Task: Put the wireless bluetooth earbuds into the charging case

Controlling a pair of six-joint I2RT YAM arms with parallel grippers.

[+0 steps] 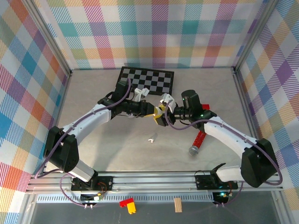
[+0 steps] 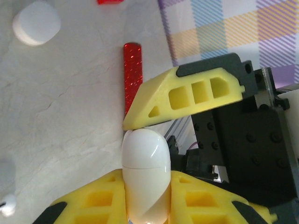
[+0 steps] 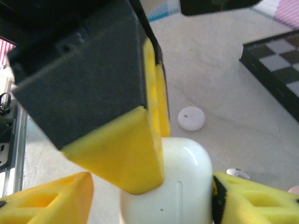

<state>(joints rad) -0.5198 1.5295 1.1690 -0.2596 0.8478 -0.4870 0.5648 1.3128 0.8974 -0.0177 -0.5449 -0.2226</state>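
A closed white charging case point(image 2: 145, 168) stands pinched between the yellow fingers point(image 2: 88, 200) of my left gripper point(image 2: 145, 186), which is shut on it above the middle of the table point(image 1: 156, 113). My right gripper point(image 1: 163, 112) faces it from the right. In the right wrist view the same charging case point(image 3: 187, 186) sits between my right gripper's point(image 3: 154, 196) spread fingers, with a gap on the left side, so this gripper is open. One of its fingers point(image 2: 187, 98) rests against the case's top. A small white earbud point(image 1: 151, 139) lies on the table in front.
A red glittery stick point(image 1: 198, 140) lies to the right of the earbud. A checkerboard point(image 1: 147, 79) sits at the back, with small white items point(image 1: 142, 92) near it. A round white case point(image 2: 36, 22) lies on the table. Plaid walls enclose the workspace.
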